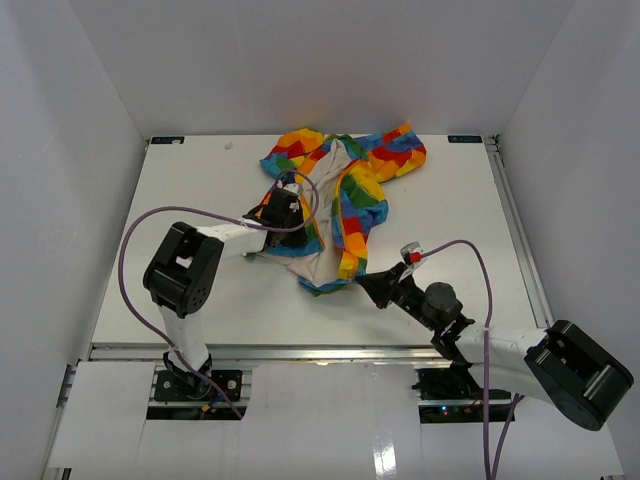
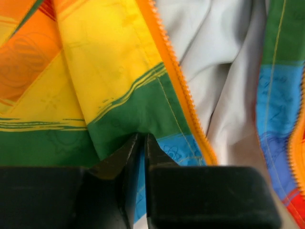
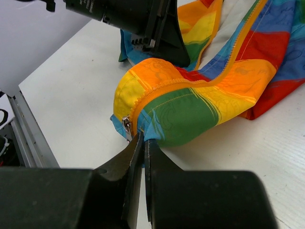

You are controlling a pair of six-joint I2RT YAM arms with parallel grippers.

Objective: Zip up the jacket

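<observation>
The right gripper [image 3: 142,140] is pressed together, its tips touching the blue hem of the soft rainbow patchwork fabric jacket [image 3: 190,112], the small metal zipper slider [image 3: 127,129] just left of them. Beyond, the left gripper [image 2: 141,139] pinches the jacket's green-and-blue front panel; the jacket lies open ahead of both on the flat white desk [image 1: 200,190]

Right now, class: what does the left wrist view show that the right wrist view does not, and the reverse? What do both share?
Left wrist only: the left gripper seen tip-on, pinching a green-and-blue fold of the jacket. Right wrist only: the silver zipper slider, the white table, and the right gripper closed at the hem beside that slider. Both: the jacket, its orange zipper teeth and white lining.
</observation>
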